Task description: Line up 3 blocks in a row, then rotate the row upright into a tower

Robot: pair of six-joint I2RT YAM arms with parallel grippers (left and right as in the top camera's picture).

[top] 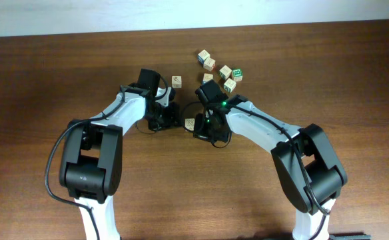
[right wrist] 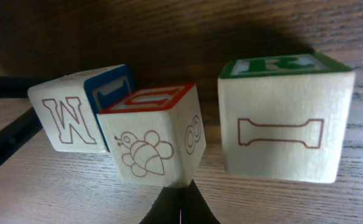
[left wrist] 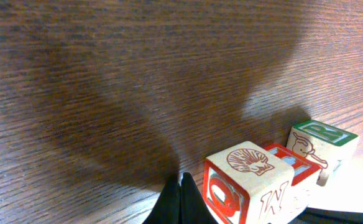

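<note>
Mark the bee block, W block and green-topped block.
bee block (right wrist: 147, 152), right wrist view, bee face.
W block (right wrist: 66, 118), right wrist view, W face.
green-topped block (right wrist: 281, 134), right wrist view, bone face.

overhead: fixed high above table (top: 34, 100), looks down at a slant, far, whole workspace in frame. left wrist: low, close to wood, faces forward past left gripper (left wrist: 180, 190) at bottom edge. right wrist: same, past right gripper (right wrist: 181, 202), nearer still. both wrist views share green-topped cube (left wrist: 323, 144) (right wrist: 284, 124), from different sides.
</note>
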